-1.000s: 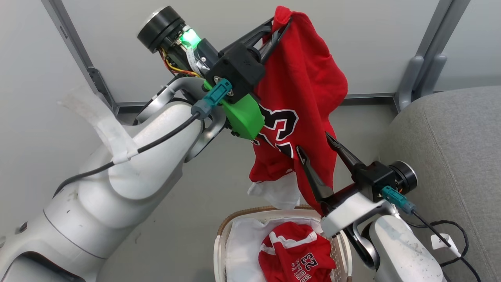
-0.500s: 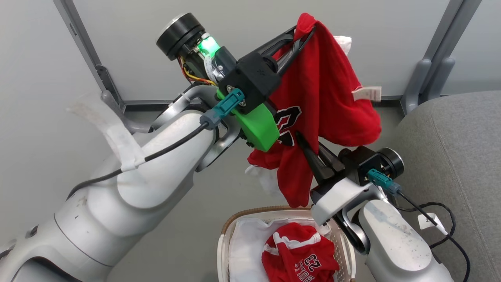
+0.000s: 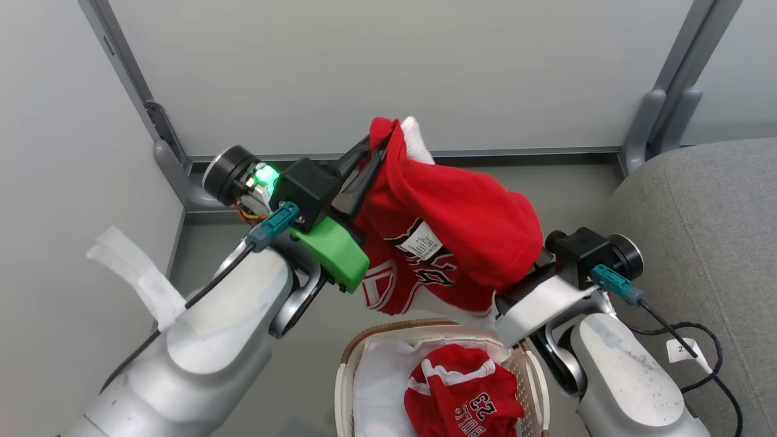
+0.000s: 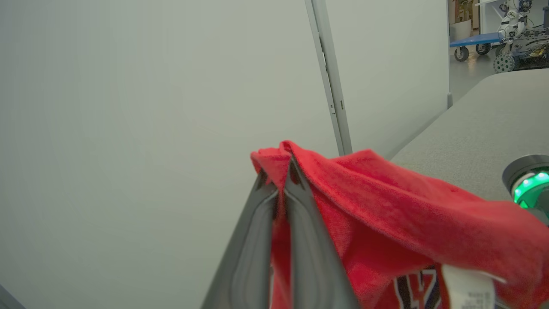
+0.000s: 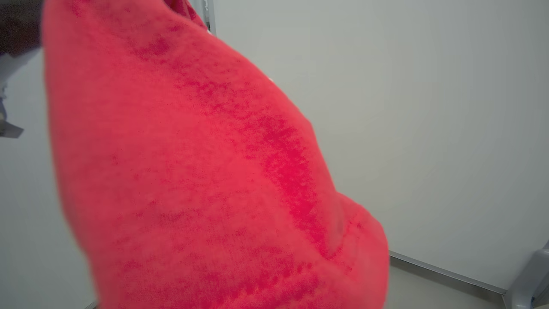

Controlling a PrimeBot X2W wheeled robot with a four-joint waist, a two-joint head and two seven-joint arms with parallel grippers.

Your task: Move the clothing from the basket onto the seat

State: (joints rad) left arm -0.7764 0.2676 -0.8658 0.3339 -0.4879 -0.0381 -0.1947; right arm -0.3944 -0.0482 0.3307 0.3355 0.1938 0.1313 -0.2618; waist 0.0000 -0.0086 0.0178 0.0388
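Aloft, one red sports garment [image 3: 449, 243] with white trim and black "23" lettering hangs mid-frame in the head view. It looks soft, light and floppy, best taken by a bunched edge. Its 12 o'clock fold is pinched in the left gripper [image 3: 379, 142]. Its 4 o'clock end drapes over the right gripper [image 3: 546, 260], which is closed, any pinch hidden. A second red garment [image 3: 461, 400] lies in the oval white perforated plastic basket [image 3: 343, 376] at 6 o'clock; the grey upholstered seat [image 3: 698, 212] is at 3 o'clock.

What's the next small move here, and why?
Probably open the left gripper, leaving the jersey held by the right one. The left gripper is shut on the jersey's top edge. The jersey hangs above the basket, with its far side draped over the end of the right arm. The seat lies just to the right.
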